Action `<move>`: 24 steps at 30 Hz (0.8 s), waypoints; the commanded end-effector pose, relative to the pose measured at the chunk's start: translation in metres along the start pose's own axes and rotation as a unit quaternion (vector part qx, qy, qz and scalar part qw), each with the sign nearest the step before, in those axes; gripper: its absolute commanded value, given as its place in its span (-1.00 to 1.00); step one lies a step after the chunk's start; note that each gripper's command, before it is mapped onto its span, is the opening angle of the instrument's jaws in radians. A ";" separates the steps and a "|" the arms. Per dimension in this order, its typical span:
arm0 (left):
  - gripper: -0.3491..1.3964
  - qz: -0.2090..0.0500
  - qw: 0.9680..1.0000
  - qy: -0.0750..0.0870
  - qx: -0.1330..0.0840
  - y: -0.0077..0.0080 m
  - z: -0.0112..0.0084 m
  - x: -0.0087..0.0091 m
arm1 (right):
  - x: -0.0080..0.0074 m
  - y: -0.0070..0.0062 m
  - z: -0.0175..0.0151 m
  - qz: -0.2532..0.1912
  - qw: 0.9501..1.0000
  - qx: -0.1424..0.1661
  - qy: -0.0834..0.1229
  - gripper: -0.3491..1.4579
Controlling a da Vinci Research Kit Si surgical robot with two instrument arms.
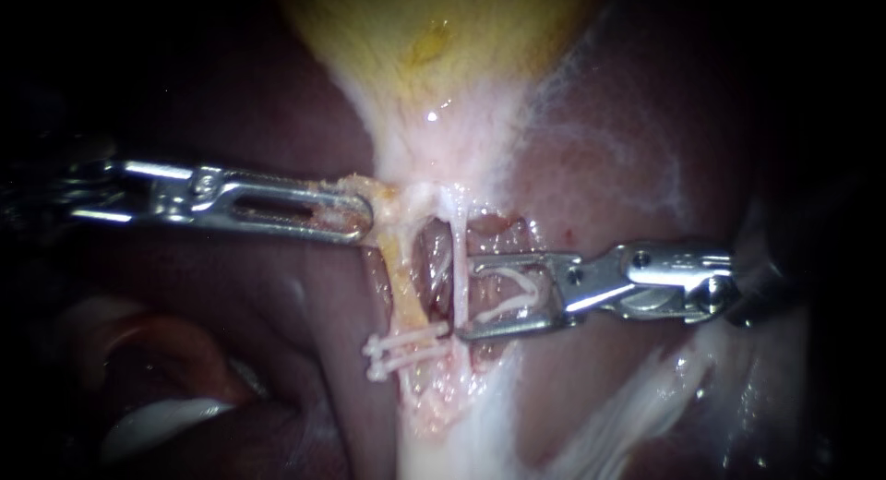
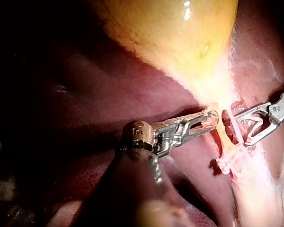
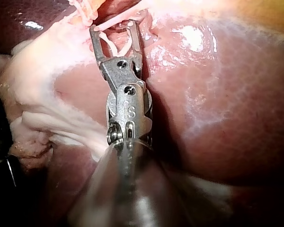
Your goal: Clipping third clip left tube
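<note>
Endoscope view. The left instrument (image 1: 365, 218) is clamped on tissue at the neck of the gallbladder (image 1: 443, 46). The left tube (image 1: 403, 282) runs down from there and already bears 2 clips (image 1: 406, 348). The right instrument (image 1: 461, 295), spread wide, holds the third clip (image 1: 509, 293) just beside that tube, not yet around it. Placing and closing remain.

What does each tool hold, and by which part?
The left tool grips yellowish tissue just below the gallbladder, by its edge. The right tool carries an open white clip by its two legs.
</note>
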 end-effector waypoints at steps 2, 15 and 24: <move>-1.00 0.000 1.000 0.000 0.000 0.0000 0.0000 0.0000 | 0.0005 -0.0002 -0.0002 0.001 1.000 0.000 0.004 -0.13; -1.00 0.000 1.000 0.000 0.000 0.0000 0.0000 0.0000 | 0.0030 -0.0012 -0.0011 0.007 1.000 0.003 0.026 -0.13; -1.00 0.000 1.000 0.000 0.000 0.0000 0.0000 0.0000 | 0.0035 -0.0012 -0.0002 0.008 1.000 0.001 0.030 -0.13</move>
